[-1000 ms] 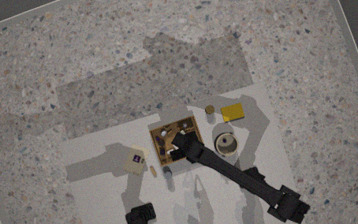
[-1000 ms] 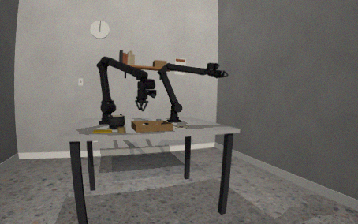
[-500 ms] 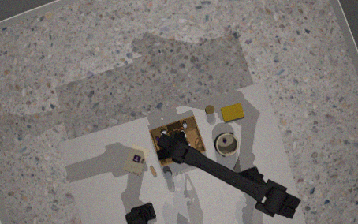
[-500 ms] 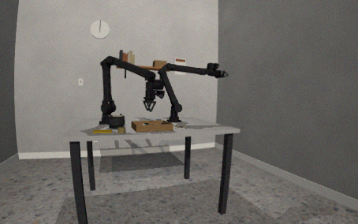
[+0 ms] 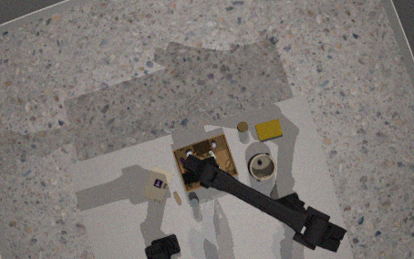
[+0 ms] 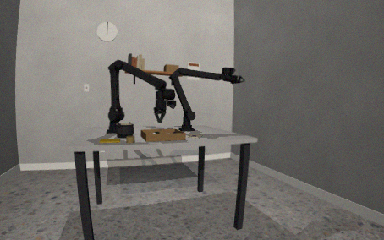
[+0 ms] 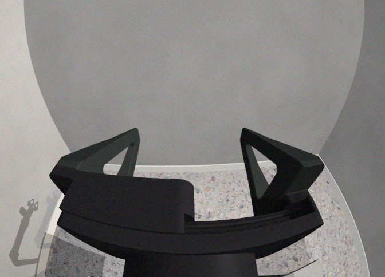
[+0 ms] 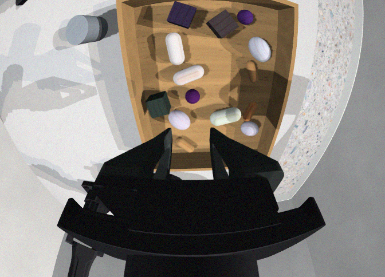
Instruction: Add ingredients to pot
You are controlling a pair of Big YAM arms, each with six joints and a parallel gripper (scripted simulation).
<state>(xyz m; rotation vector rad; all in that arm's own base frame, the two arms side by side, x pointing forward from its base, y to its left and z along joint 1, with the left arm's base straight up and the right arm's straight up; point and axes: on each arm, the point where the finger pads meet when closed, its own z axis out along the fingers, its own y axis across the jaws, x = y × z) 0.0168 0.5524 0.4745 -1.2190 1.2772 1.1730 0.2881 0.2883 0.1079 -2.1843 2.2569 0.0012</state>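
The pot (image 5: 249, 168) (image 6: 125, 131) stands upright with one small purple ball (image 5: 260, 162) inside. The recipe card (image 5: 155, 194) shows a purple mark, too small to read fully. The wooden tray (image 5: 231, 156) (image 8: 123, 35) holds purple balls (image 8: 192, 96) (image 8: 245, 16), dark cubes (image 8: 181, 15) (image 8: 222, 23) (image 8: 158, 105), white capsules (image 8: 175, 48) (image 8: 188, 75), a pale green capsule (image 8: 225, 116), pale eggs (image 8: 259, 48) (image 8: 179, 119) (image 8: 249, 128) and small orange-brown pieces (image 8: 251, 71) (image 8: 250, 111) (image 8: 184, 144). My right gripper (image 8: 191, 134) (image 6: 160, 121) is partly open and empty, above the tray. My left gripper (image 7: 189, 133) (image 6: 242, 79) is open and empty, raised away from the table.
A yellow block (image 5: 269, 130) (image 6: 110, 141) and a brown cylinder (image 5: 243, 127) (image 6: 130, 139) stand near the pot. A grey cylinder (image 5: 193, 199) (image 8: 82, 30) stands beside the tray. A small tan piece (image 5: 177, 198) lies between the card and that cylinder. The right arm spans over the table near the pot.
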